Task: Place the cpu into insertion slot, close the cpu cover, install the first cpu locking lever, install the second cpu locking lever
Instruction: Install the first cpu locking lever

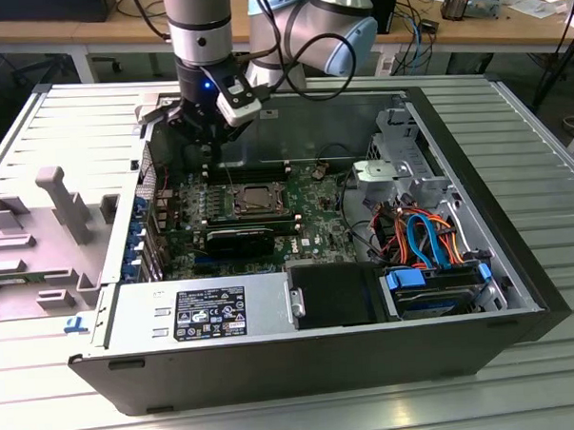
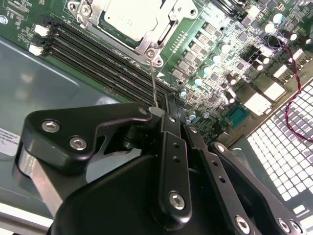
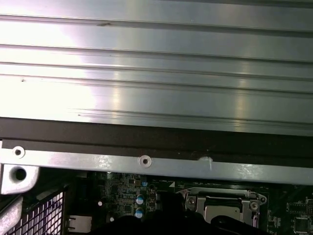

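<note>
Your gripper (image 2: pixel 164 105) hangs inside the open case, above the memory slots (image 2: pixel 98 58) just beside the insertion slot (image 1: pixel 259 199). The cpu (image 2: pixel 128 18) already sits in that slot with the cpu cover (image 2: pixel 151 46) down around it. The jaws are together, pinching a thin locking lever (image 2: pixel 153 81) whose long axis runs from the fingertips toward the socket's corner.
</note>
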Tool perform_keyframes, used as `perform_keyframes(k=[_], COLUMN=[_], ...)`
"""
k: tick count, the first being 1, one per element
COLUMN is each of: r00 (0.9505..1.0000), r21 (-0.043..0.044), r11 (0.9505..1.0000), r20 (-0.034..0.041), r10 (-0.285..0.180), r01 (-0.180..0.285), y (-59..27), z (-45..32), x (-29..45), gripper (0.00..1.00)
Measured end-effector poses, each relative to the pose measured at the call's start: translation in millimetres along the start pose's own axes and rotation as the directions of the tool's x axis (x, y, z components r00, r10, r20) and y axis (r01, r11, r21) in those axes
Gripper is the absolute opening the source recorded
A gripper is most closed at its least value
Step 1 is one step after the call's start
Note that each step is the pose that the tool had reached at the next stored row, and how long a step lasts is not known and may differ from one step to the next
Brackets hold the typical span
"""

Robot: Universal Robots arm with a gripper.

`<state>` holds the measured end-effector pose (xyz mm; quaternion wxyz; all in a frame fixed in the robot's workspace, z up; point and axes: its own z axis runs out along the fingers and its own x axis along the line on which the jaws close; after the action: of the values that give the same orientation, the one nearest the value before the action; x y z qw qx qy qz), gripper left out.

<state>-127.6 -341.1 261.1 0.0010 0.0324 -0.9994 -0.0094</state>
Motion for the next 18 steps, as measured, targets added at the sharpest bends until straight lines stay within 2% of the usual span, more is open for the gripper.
perform_keyframes(k=[14, 18], r00=[1.0000, 1.0000], r21=[0.0000, -0.0001], r11=[1.0000, 1.0000], r20=[0.0000, 0.0000], r10=[0.000, 0.000], r01=[0.000, 0.000], y=[-0.6, -0.8], z=[0.0, 0.0], x=[-8.2, -12.6], gripper=[0.11, 0.11])
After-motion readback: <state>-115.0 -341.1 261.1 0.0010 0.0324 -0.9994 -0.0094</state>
